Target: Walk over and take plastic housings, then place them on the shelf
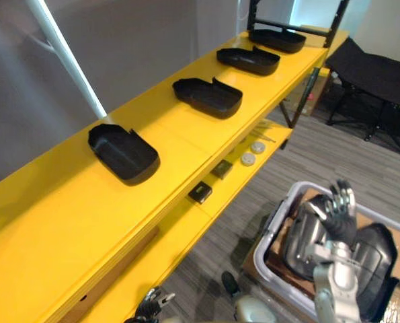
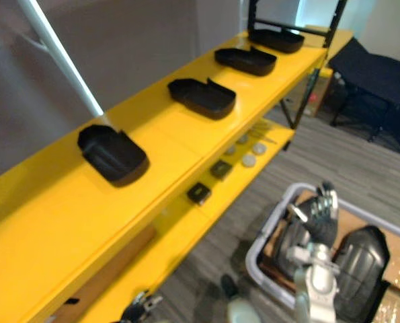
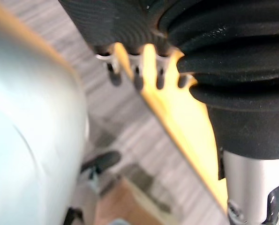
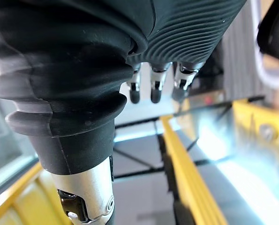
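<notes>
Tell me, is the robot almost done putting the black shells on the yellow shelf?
Not quite. Done: four housings sit in a row on the yellow shelf. In hand: nothing; the right hand is open above the bin, and the left hand is low by the shelf. Left: at least two more housings wait in the bin.

We see a grey striped floor (image 1: pixel 351 156), a black folding cot (image 1: pixel 378 74) far right, a slanted white pole (image 1: pixel 68 57), two pale round discs (image 1: pixel 247 159), small dark blocks (image 1: pixel 200 193) near them
</notes>
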{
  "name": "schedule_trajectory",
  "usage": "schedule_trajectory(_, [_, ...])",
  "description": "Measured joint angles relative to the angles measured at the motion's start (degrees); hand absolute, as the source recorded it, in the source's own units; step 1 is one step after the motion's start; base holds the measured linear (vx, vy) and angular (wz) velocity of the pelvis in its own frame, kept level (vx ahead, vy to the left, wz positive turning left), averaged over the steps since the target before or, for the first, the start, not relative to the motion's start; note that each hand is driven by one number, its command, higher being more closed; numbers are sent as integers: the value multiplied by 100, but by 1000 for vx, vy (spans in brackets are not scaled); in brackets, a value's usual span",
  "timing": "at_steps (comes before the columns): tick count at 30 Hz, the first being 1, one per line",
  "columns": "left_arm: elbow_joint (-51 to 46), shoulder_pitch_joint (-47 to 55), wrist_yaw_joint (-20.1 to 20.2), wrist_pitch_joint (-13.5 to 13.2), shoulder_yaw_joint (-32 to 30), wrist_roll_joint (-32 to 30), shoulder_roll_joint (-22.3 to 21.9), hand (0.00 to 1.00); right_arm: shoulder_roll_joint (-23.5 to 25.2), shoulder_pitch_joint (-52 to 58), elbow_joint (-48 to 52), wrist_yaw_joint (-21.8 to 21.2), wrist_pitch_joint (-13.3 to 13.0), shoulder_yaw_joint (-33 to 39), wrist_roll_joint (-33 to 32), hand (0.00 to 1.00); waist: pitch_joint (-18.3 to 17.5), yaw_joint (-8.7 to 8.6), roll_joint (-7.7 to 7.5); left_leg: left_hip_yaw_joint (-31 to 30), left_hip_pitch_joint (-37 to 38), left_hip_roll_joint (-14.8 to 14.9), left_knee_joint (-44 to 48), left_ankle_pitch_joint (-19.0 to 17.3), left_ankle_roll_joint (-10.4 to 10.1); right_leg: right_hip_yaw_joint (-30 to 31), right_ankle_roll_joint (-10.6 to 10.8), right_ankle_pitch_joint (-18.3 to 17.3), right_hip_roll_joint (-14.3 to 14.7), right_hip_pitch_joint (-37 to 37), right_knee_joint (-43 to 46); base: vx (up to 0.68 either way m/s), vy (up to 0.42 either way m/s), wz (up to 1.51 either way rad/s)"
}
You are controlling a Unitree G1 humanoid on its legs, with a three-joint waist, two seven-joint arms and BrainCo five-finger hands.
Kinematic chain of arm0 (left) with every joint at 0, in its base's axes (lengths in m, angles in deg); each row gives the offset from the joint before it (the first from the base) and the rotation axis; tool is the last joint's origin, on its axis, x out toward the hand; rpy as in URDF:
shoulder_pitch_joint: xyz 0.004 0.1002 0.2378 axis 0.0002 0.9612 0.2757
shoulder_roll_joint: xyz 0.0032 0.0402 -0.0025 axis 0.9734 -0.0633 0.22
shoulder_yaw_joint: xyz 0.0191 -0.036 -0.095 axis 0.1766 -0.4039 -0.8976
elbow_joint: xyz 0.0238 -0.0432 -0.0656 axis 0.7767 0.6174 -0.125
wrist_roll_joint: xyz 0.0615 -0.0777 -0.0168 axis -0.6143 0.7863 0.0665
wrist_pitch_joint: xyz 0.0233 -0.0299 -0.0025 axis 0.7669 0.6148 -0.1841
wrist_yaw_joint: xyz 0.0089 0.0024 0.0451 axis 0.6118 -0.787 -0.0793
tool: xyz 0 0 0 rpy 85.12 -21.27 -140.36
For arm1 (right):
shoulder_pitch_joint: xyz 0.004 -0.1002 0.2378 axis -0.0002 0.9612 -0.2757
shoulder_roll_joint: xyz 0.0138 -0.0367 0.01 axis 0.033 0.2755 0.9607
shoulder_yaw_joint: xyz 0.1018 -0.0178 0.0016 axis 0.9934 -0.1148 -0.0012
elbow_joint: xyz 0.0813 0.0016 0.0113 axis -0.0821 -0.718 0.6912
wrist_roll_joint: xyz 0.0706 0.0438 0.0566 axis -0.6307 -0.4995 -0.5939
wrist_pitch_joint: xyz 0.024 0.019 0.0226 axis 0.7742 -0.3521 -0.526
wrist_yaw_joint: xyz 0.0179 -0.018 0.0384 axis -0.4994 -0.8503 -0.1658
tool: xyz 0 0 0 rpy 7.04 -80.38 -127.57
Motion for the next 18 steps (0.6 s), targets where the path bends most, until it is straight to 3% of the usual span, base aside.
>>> schedule_trajectory(1, [-11,-35,4,-28,-66,-5,-17,0,-2,-3,18,-11,45,-43,-30,0,84,56,-12,70,0,4,13,-2,2,-137,-6,-22,-3,-142,302,-142,113,-43])
schedule_trajectory(2, [-2,-119,-1,-89,-125,-11,-16,0,36,82,133,-19,205,-136,-133,0,189,103,-152,153,6,-101,63,-6,11,-250,143,-256,-62,-376,798,-90,116,-29])
schedule_trajectory(3, [18,-167,-4,-89,-108,-21,-22,0,96,155,179,-18,251,-153,-227,0,222,96,-186,159,5,-155,83,-11,20,-262,250,-337,-100,-446,960,-47,115,-13])
schedule_trajectory(7, [-22,-264,-56,-123,-133,-103,-159,0,335,661,382,0,321,-298,-332,0,293,103,-170,4,-2,-145,634,-91,1,-455,303,-405,-86,-491,1422,25,90,-5])
schedule_trajectory(9, [-59,-242,-43,-118,-206,-93,-194,0,483,951,690,-83,228,-515,-335,0,312,97,-159,-27,9,-113,956,-262,81,-444,295,-397,22,-378,1411,-58,70,-41])
schedule_trajectory(10, [-127,-204,-47,-112,-303,-101,-214,0,555,1053,745,-200,181,-575,-357,0,338,98,-200,-24,35,-119,1008,-306,145,-468,253,-320,47,-341,1371,-145,39,-60])
schedule_trajectory(12, [-347,-83,-162,-113,-485,-105,-222,0,667,1207,839,-526,181,-692,-564,0,400,122,-324,101,135,-99,917,-293,200,-796,-87,130,39,-206,919,-196,-12,-75])
schedule_trajectory(13, [-481,33,-261,-107,-640,-97,-189,0,717,1228,886,-730,176,-823,-683,0,393,198,-413,367,92,-95,663,-244,289,-1165,-561,-55,-55,-224,708,-273,-66,-92])
schedule_trajectory(14, [-456,-7,-339,-30,-733,-82,-131,0,761,1175,845,-883,174,-881,-700,0,433,250,-548,586,65,-56,528,-144,342,-1512,-608,-372,-177,-545,1338,-287,-71,-81])
schedule_trajectory(15, [-429,-23,-385,14,-746,-76,-118,0,769,1174,828,-909,174,-890,-700,0,438,251,-533,632,20,-4,478,-81,341,-1638,-589,-542,-225,-667,1758,-246,-33,-52])
schedule_trajectory(17, [-402,-51,-408,153,-738,-54,-24,0,776,1025,692,-840,165,-1028,-664,0,420,258,-539,644,3,180,214,242,308,-1860,-354,-1238,-496,-693,3282,-152,-16,-15])
schedule_trajectory(18, [-406,-54,-408,201,-745,-52,-10,0,776,905,616,-786,151,-1104,-662,0,418,264,-541,645,-34,238,203,287,287,-1887,-360,-1374,-598,-614,3497,-85,-46,-16])
